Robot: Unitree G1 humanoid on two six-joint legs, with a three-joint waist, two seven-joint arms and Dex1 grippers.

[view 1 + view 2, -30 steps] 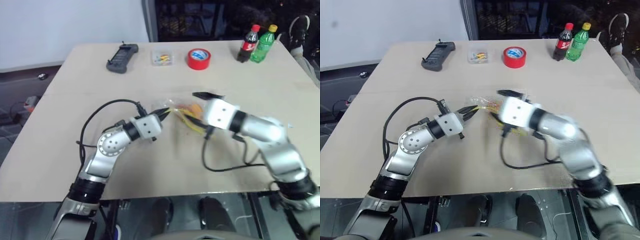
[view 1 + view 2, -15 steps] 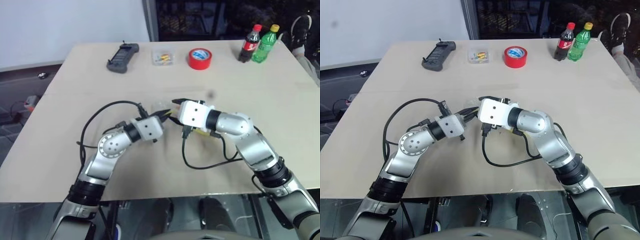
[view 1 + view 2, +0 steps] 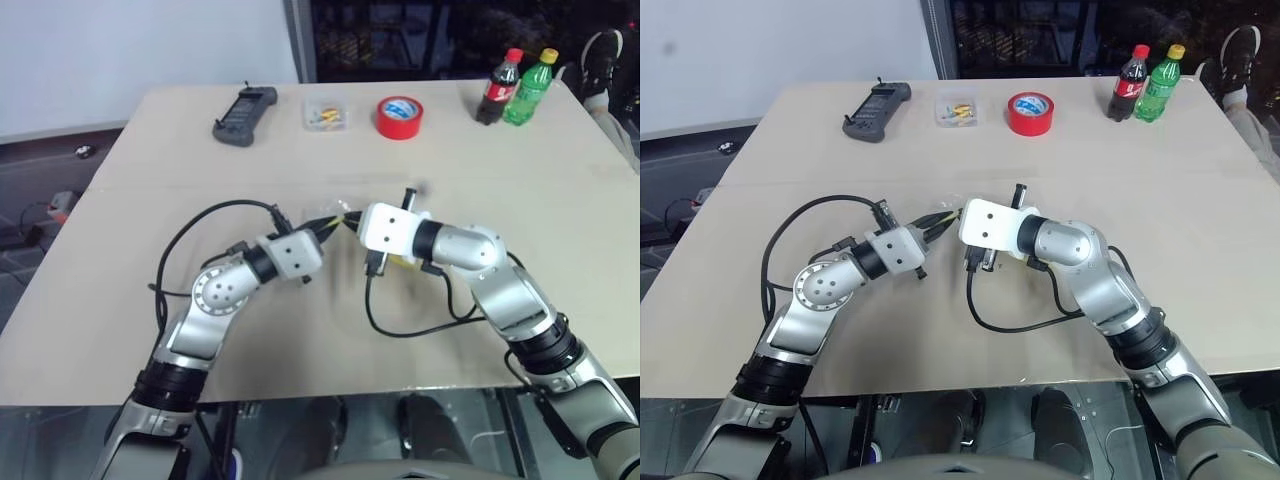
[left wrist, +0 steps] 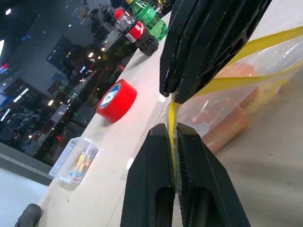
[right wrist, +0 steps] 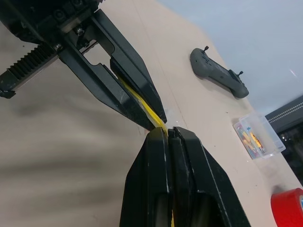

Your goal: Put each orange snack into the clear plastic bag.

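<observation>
- A pale beige table [image 3: 200, 150] fills the middle.
- A white wall [image 3: 140, 50] stands behind it on the left.
- A dark window rises behind it.
- Grey floor [image 3: 40, 170] lies beside.

The right gripper [image 5: 169, 137], spread wide beside the clear plastic bag [image 4: 246, 101] a second ago, now sits further left, nose to nose with the left gripper [image 4: 173, 137]; its fingers [image 5: 189, 156] are pinched onto the bag's yellow seal strip [image 4: 236, 78].

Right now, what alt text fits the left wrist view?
Both grippers pinch the yellow seal strip of the clear plastic bag, left gripper below, right gripper above. Orange snacks lie inside; red tape roll behind.
</observation>
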